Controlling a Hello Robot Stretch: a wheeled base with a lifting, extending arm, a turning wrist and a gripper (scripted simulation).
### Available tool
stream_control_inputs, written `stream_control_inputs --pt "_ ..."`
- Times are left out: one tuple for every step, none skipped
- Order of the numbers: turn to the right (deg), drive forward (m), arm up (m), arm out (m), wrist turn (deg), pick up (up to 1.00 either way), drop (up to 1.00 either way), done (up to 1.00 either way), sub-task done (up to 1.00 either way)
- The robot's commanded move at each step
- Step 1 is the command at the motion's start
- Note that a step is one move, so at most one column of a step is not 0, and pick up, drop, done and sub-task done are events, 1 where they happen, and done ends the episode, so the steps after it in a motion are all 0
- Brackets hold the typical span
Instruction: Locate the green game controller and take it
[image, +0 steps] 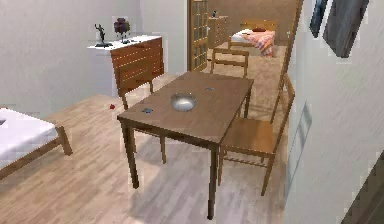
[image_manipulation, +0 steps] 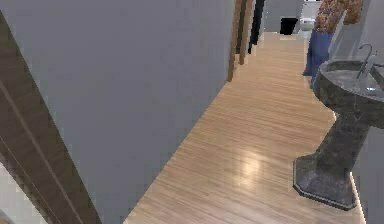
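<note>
A brown wooden table (image: 215, 115) stands in the middle of the forward view. On it rests a round grey bowl-like thing (image: 182, 102), and a small dark flat thing (image: 148, 111) lies near the table's left edge. I cannot make out a green game controller among these small shapes.
Wooden chairs (image: 262, 135) stand around the table. A dresser (image: 135, 62) with a statue and plant is at the back left, a bed corner (image: 22, 135) at the left, a doorway to a bedroom (image: 250, 35) behind. In the arm side view, a dark pedestal sink (image_manipulation: 345, 110) stands on wood floor beside a grey wall (image_manipulation: 130, 90).
</note>
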Motion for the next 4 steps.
stream_control_inputs --pt "9.0 0.0 0.0 0.0 0.0 0.0 0.0 0.0 0.0" --pt "0.0 0.3 0.0 0.0 0.0 0.0 0.0 0.0 0.0" --pt "-45.0 0.0 0.0 0.0 0.0 0.0 0.0 0.0 0.0" --pt "-12.0 0.0 0.0 0.0 0.0 0.0 0.0 0.0 0.0"
